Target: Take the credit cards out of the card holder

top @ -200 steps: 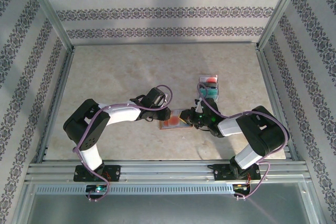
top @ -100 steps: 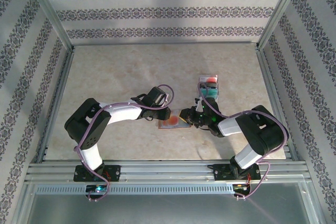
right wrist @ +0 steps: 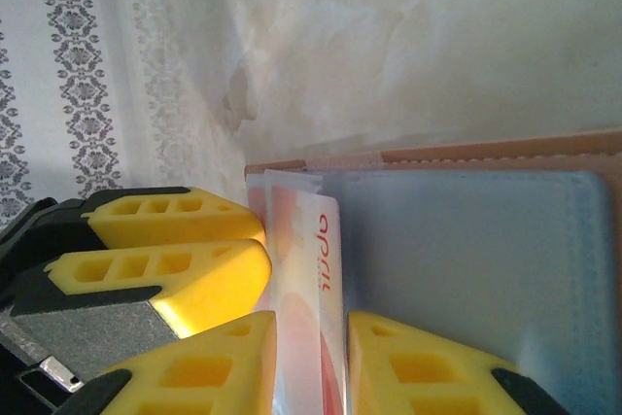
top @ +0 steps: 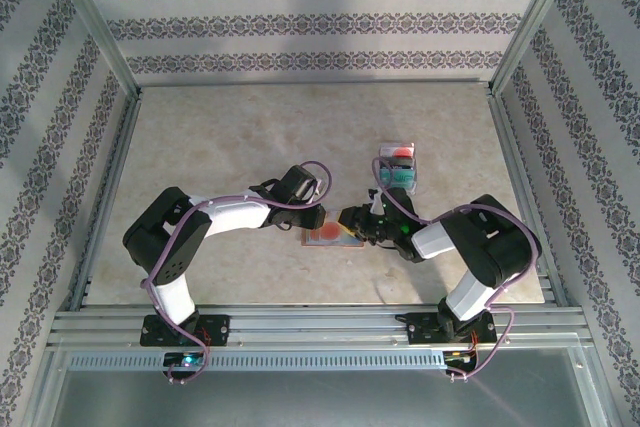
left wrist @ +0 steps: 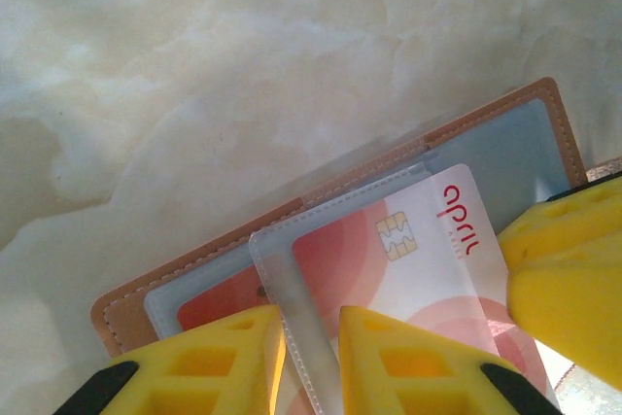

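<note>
The salmon-pink card holder (top: 322, 236) lies open on the table between my two grippers. In the left wrist view its stitched rim (left wrist: 330, 191) frames greyish pockets. A white and red credit card (left wrist: 418, 259) sits in a clear sleeve, and a second red card (left wrist: 219, 298) shows in the pocket under it. My left gripper (left wrist: 311, 362) is shut on that sleeve's edge. My right gripper (right wrist: 311, 366) is open, its jaws slightly apart on either side of the same card (right wrist: 316, 259). In the top view the left gripper (top: 312, 221) and right gripper (top: 349, 221) meet over the holder.
A small stack of teal and red cards (top: 397, 167) lies on the table beyond the right gripper. Patterned walls and metal frame rails (top: 320, 322) close in the table. Bare marble-like tabletop (top: 220, 137) stretches to the back and left.
My right gripper has stayed over the card holder and its jaws have parted. The left arm and the holder have stayed put.
</note>
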Motion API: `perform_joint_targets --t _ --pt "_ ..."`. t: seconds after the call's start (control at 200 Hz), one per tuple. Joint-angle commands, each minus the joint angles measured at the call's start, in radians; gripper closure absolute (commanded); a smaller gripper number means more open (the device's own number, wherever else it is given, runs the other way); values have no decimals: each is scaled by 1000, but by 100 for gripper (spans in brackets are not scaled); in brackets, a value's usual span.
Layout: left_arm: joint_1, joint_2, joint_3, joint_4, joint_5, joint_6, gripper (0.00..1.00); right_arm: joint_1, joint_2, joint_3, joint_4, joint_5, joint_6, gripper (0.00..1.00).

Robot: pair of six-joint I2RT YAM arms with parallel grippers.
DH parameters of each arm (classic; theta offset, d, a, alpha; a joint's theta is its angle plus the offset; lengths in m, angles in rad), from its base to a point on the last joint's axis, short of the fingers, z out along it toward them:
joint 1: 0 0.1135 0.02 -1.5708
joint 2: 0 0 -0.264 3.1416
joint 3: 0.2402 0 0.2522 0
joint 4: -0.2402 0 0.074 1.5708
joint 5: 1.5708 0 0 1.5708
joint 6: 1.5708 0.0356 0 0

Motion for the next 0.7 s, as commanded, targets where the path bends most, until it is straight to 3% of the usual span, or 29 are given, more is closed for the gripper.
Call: perform_joint_targets --t 0.0,0.215,0.695 --pt "12 38 -15 -80 -44 14 75 16 30 -14 11 16 3 76" --pt "12 36 -19 -79 -45 10 75 17 62 -27 84 8 28 86" --pt "18 38 -19 -87 -55 3 76 -41 8 -85 88 -2 23 94"
